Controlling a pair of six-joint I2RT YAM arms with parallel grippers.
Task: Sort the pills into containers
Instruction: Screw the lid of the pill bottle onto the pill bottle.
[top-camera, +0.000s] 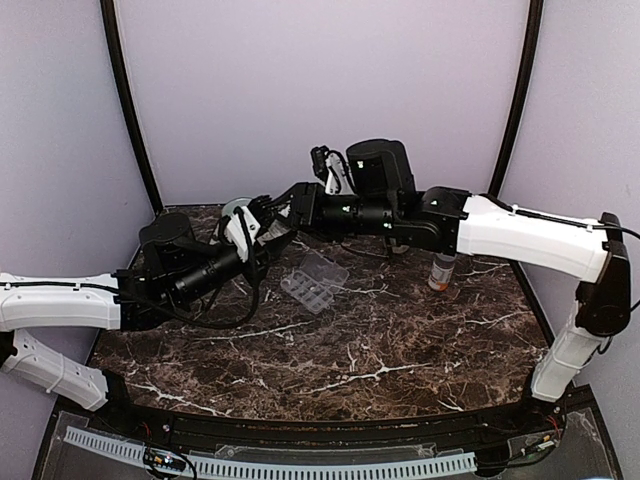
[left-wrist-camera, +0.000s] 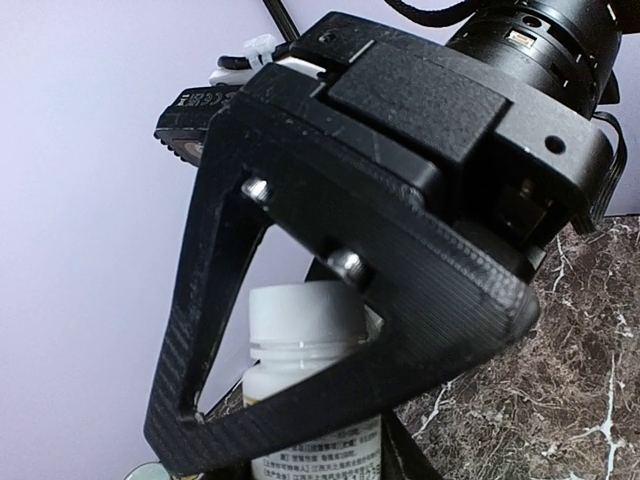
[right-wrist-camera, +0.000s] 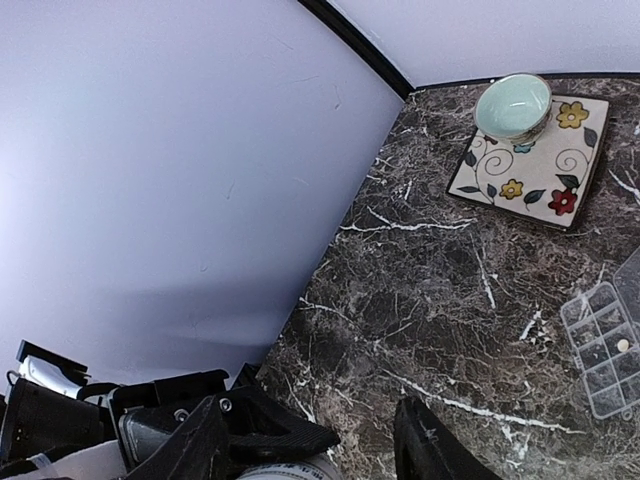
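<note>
**Q:** What is the status of the sort?

**A:** Early stage, by estimate. The pill organizer (top-camera: 315, 280) lies open on the marble table (top-camera: 400, 350), near its centre and apart from both arms. The right wrist view shows one pale pill (right-wrist-camera: 623, 344) in a cell; the other cells in view appear unfilled. The left gripper (top-camera: 247, 238) holds the white bottle (left-wrist-camera: 305, 345) beyond the organizer, fingers set narrow on it, with the cap (left-wrist-camera: 305, 312) on. The right gripper (right-wrist-camera: 312, 415) straddles that cap with its fingers spread, a gap on one side, gripping nothing. The orange pill bottle (top-camera: 440, 270) stands at the right, white-capped. Remaining steps: open a bottle and distribute the pills among the cells.

**Q:** What are the limits of the views?

**A:** The organizer is cut by the frame edge in the right wrist view. From above it is too small to count pills. In the left wrist view the right gripper masks the left fingers, so the hold is judged from the overhead view. The contents of both bottles are not visible.
</note>
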